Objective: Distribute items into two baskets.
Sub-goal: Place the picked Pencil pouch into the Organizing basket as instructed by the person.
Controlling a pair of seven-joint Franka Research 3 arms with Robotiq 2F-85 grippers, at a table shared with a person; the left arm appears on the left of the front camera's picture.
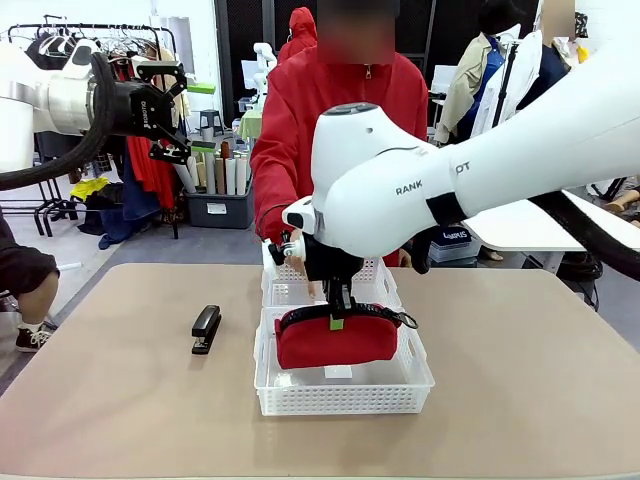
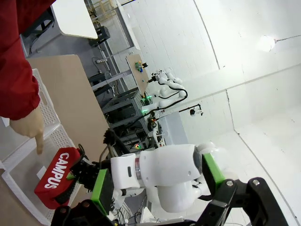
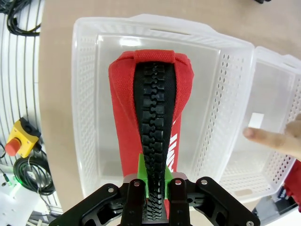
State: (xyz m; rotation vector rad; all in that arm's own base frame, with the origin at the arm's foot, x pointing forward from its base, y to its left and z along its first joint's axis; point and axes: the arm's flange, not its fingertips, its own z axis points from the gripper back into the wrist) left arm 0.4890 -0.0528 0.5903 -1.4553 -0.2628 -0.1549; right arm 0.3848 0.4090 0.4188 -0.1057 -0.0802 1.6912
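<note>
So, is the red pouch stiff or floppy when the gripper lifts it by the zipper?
Probably soft but not limp: the red pouch, pinched by the right gripper, holds its shape and sags little. It seems light, since a pinch on the zipper carries it. Fabric should grip well, hardly slippery.

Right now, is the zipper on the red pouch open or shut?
Shut. The black zipper has its teeth meshed all along the top of the red pouch, up to where the right claw pinches it.
</note>
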